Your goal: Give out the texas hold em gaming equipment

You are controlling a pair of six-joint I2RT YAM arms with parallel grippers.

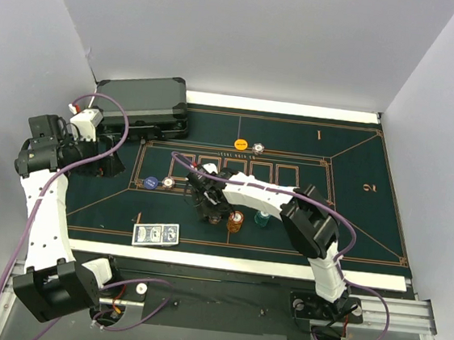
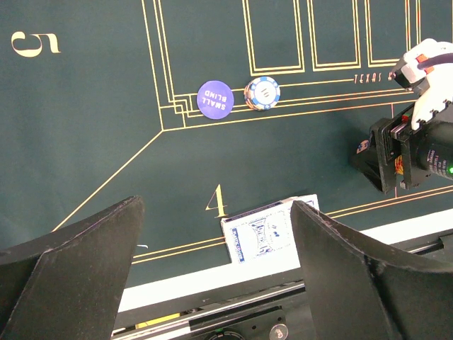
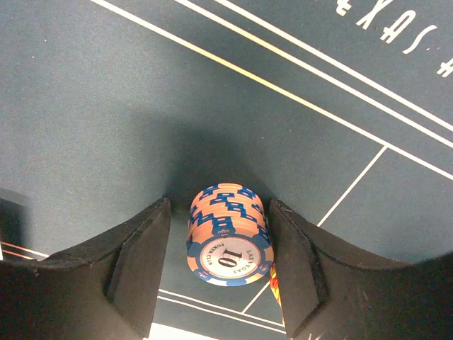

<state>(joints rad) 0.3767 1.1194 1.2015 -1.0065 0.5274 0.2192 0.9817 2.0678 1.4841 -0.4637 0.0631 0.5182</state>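
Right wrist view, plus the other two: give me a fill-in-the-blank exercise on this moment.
1. The chip stack between the fingers of the right gripper shows the number ___ on its top chip.
2. The purple disc reads "small ___".
3. The cards lie beside the printed number ___.
4. The left gripper stands ___, with nothing between its fingers.

Missing words: 10; blind; 4; open.

1. Plain pale grey walls (image 1: 250, 26) box in your workspace on three sides, under soft, even light.
2. A dark green poker felt (image 1: 352, 216) with gold lines covers your white table (image 1: 282, 108).
3. A dark grey hard case (image 1: 140, 104) sits at the far left corner.
4. An aluminium rail (image 1: 395, 313) runs along the near edge.
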